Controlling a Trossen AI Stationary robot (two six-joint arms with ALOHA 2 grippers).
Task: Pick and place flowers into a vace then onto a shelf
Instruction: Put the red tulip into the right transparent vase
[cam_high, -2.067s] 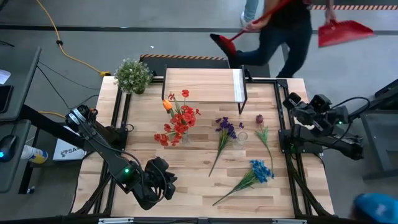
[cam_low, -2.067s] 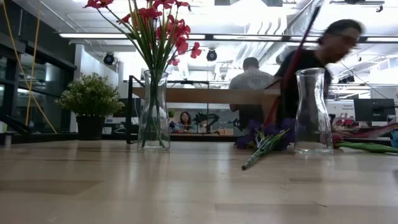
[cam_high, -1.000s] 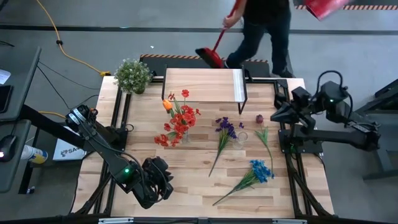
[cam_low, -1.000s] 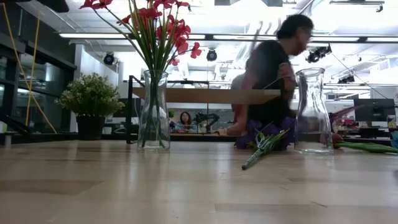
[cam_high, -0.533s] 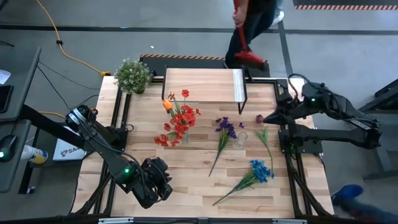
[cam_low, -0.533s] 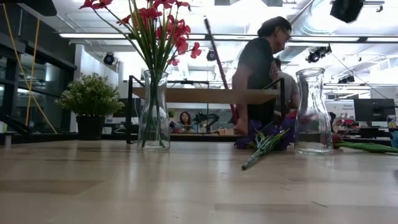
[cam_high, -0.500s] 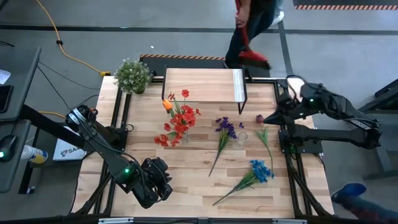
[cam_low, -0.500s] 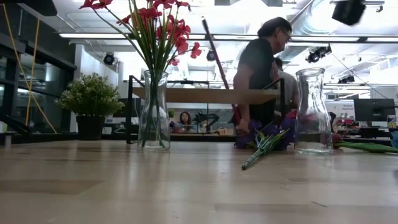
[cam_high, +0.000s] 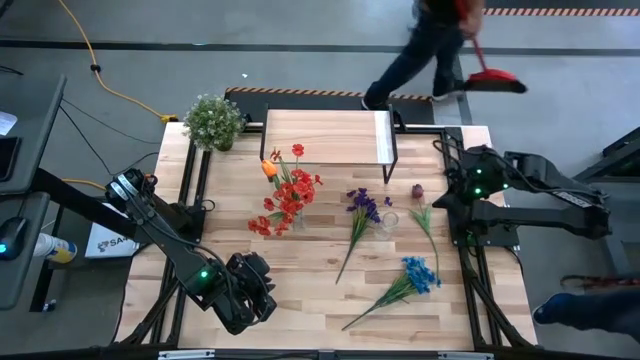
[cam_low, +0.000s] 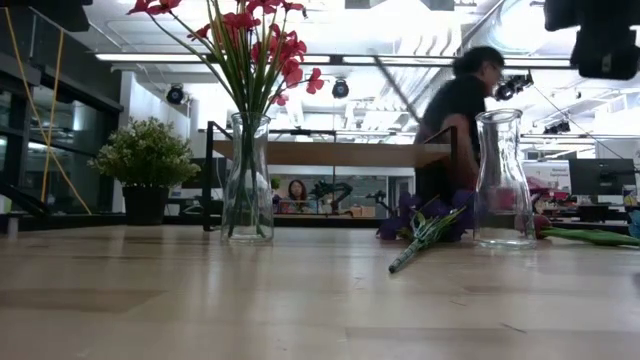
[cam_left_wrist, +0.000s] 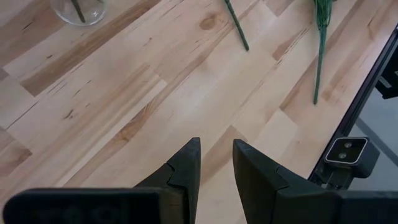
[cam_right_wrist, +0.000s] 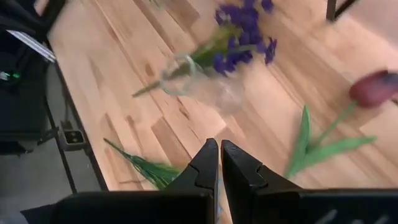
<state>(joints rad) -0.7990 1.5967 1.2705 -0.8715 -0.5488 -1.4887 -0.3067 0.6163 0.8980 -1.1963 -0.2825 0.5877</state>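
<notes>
Right pincer (cam_right_wrist: 219, 163) closed, empty, above the dark red rosebud (cam_high: 417, 189) and clear glass vase (cam_right_wrist: 186, 76). Left pincer (cam_left_wrist: 215, 163) slightly apart, empty, over bare light-wood tabletop (cam_high: 300, 270).

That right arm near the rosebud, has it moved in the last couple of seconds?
Yes. In the high view the right end effector has swung in from the table's right edge toward the dark red rosebud.

Bright, even overhead light; ceiling lamps (cam_low: 340, 88) glare in the low view. The walking person (cam_high: 430, 55) smears with motion blur, and the right wrist view is soft.
</notes>
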